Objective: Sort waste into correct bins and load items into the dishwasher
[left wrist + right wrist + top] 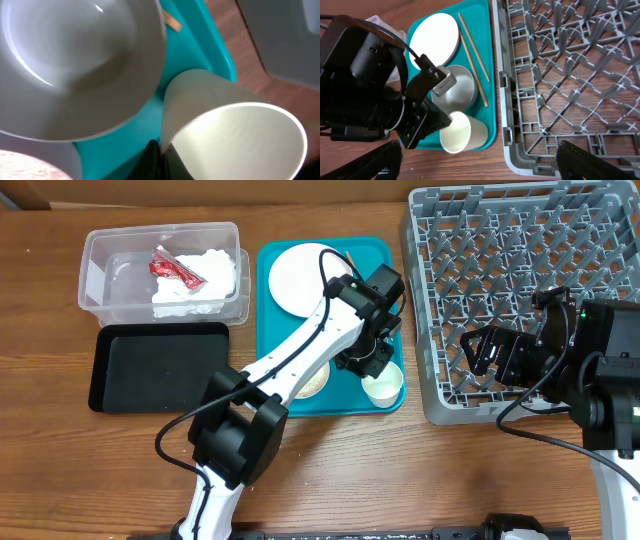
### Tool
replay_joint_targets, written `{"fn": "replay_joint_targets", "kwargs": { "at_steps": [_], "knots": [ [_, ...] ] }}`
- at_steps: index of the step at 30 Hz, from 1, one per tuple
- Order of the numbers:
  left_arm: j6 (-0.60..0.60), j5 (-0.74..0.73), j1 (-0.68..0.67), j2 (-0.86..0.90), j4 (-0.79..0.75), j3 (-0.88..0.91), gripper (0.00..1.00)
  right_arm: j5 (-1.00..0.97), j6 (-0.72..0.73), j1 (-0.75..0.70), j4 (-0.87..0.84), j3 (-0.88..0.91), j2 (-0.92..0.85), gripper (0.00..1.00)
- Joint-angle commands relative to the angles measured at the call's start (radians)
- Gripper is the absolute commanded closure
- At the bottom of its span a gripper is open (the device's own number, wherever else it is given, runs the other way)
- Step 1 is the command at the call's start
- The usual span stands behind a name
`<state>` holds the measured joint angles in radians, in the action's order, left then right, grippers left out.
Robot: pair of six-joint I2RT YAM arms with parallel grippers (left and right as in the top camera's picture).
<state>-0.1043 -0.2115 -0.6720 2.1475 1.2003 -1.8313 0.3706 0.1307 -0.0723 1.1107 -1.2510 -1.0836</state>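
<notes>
My left gripper [162, 157] is shut on the rim of the small white cup [235, 137], which sits tilted at the front right corner of the teal tray [270, 330]. The overhead view shows that cup [384, 386] under the left gripper [372, 368]. A white bowl [80, 65] lies just beside the cup. The large plate [300, 277] and chopsticks [472, 55] lie farther back on the tray. The red wrapper [172, 268] and white napkin [205, 278] lie in the clear tub [100, 280]. My right gripper [482, 350] is open and empty over the grey dish rack's [530, 240] left side.
The black tray [160, 365] lies in front of the clear tub. Another dish with pale speckled contents [313, 383] sits on the teal tray under the left arm. The rack's near left corner [520, 150] is close to the tray's right edge.
</notes>
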Motion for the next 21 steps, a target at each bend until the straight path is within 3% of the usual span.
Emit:
{"fn": "replay_joint_targets", "kwargs": {
  "at_steps": [1,5,11,15,21],
  "knots": [
    [0.030,-0.183,0.037,0.016,0.040,-0.040,0.96,0.013,0.045,-0.005,-0.005,-0.026,0.005,0.00],
    [0.117,-0.436,0.133,-0.008,0.135,-0.104,0.96,0.040,0.132,-0.005,-0.007,-0.026,-0.016,0.00],
    [0.272,-0.817,0.308,-0.023,0.260,-0.173,0.96,0.211,0.132,-0.005,-0.057,-0.024,-0.087,0.00],
    [0.338,-1.070,0.403,-0.023,0.282,-0.176,0.96,0.410,0.114,-0.005,-0.156,-0.024,-0.154,0.00],
    [0.375,-1.325,0.466,-0.023,0.280,-0.176,0.96,0.794,0.013,-0.005,-0.344,-0.024,-0.264,0.00]
  ]
}}
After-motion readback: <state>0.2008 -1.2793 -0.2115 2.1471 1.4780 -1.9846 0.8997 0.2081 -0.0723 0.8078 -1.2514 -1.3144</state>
